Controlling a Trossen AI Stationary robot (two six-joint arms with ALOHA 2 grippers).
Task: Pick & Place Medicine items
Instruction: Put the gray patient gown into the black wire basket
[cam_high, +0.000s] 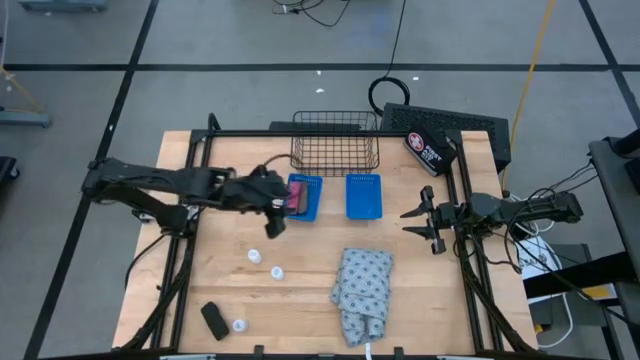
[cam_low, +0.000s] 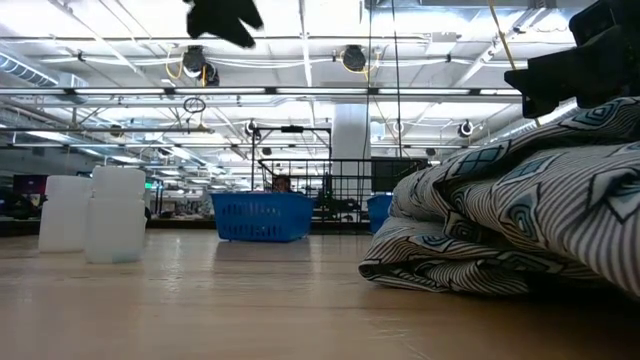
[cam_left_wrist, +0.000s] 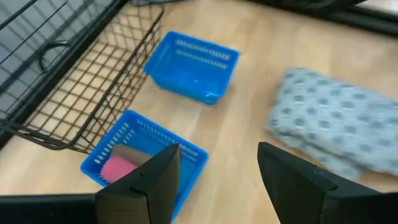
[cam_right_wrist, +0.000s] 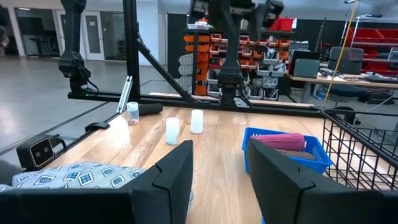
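High view shows the wooden surface (cam_high: 300, 300) framed by both dark arms, with the grey-blue patterned cloth (cam_high: 361, 292) crumpled near its front edge, clear of the sorting area. Behind it a wire basket (cam_high: 335, 141) stands at the back edge, and two blue baskets sit side by side just before it: the left blue basket (cam_high: 304, 196) already holds a pink piece (cam_left_wrist: 116, 168) lying beside a brown piece (cam_left_wrist: 127, 154), while the right blue basket (cam_high: 364, 195) looks empty, probably kept for another kind of item. The left gripper (cam_high: 274, 216) hovers at the left basket's near corner with its fingers spread and nothing between them, which suggests it has nothing to carry at this moment. The right gripper (cam_high: 427, 224) waits off to the right of the baskets, fingers parted and holding nothing. Still loose on the surface are a black piece (cam_high: 213, 320) near the front left, and three small white bottles (cam_high: 255, 257), (cam_high: 277, 272), (cam_high: 239, 326) scattered around it
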